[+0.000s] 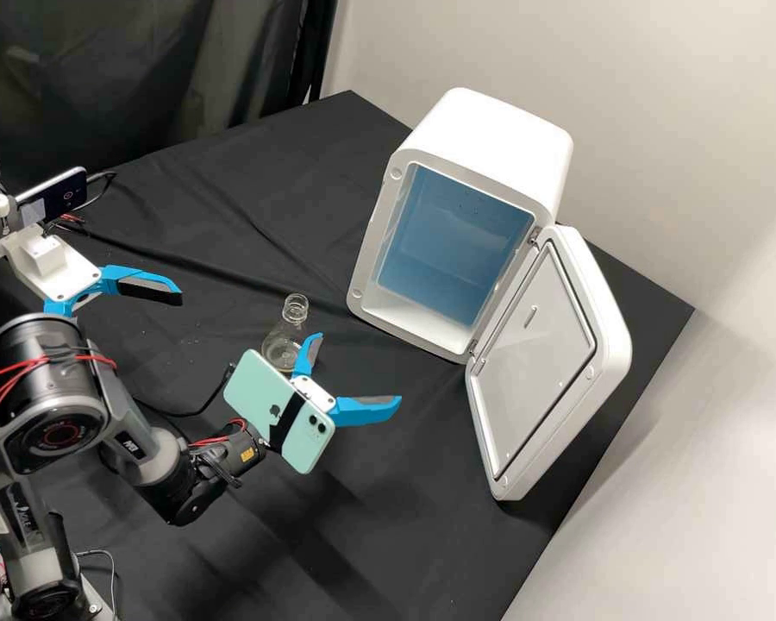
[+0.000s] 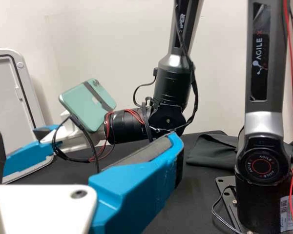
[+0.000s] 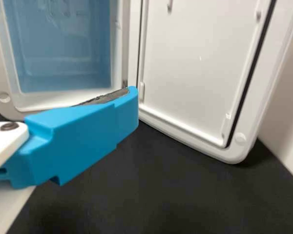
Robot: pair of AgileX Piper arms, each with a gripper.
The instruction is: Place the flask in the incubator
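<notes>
Clear glass conical flask [image 1: 286, 338] upright on matte black cloth-covered counter [image 1: 233, 198], before glossy white rounded boxy incubator [image 1: 491, 147], blue-lined, door open; right end effector [image 1: 341, 381] released, just beside flask; left end effector [image 1: 116, 295] released, well apart; plain white walls

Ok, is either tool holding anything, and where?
Nothing held. Both the left tool and right tool are open; the flask stands on the bench, ungripped.

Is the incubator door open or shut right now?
Open: the door stands swung wide off the incubator, its blue inside showing.
</notes>
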